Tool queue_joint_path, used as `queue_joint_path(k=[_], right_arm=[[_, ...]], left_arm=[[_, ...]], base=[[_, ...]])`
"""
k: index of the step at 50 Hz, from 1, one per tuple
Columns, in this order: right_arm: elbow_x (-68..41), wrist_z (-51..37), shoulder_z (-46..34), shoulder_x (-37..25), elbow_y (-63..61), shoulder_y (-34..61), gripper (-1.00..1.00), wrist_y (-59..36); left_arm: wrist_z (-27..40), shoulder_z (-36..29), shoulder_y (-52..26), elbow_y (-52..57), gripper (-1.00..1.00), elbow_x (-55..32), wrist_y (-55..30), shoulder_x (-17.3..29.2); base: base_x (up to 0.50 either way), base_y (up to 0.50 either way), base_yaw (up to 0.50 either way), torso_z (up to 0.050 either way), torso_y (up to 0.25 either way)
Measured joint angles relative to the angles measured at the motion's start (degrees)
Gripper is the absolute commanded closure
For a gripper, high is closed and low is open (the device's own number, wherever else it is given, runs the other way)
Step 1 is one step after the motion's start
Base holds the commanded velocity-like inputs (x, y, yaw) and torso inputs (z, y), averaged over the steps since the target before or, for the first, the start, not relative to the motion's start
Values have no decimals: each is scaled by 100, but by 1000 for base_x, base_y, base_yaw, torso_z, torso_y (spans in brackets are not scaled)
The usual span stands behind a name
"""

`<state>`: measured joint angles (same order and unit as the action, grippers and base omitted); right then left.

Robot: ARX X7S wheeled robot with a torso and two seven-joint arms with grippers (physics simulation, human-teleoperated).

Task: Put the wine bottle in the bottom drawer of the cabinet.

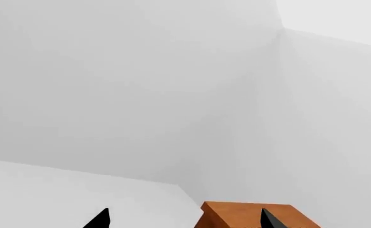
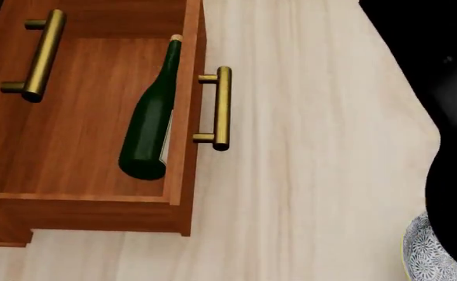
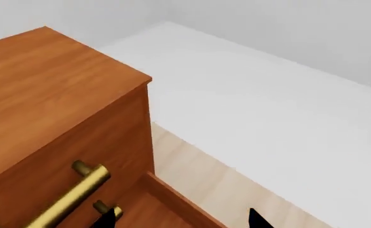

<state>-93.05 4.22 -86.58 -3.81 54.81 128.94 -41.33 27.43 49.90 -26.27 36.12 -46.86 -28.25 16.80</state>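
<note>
Both grippers, left and right, are hovering spread, gripping nothing. Only my head view is showing the wine bottle lying in the pulled-out bottom drawer; right wrist is catching the cabinet top.

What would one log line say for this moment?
wine bottle: lying in bottom drawer | drawer: open | claws: both empty, clear of bottle

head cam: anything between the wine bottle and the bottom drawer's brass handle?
Only the drawer's front panel; the wine bottle lies inside against it, the handle outside. Head view shows this.
</note>
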Motion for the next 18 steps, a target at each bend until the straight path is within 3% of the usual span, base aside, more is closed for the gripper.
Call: queue_joint_path(k=[18], right_arm=[[-115,-2251,2366,-1539,-2484,483,-100,-1720]], left_arm=[[42,-17,5,-3,-100,-12,24,20]], base=[[0,0,0,0,-1]])
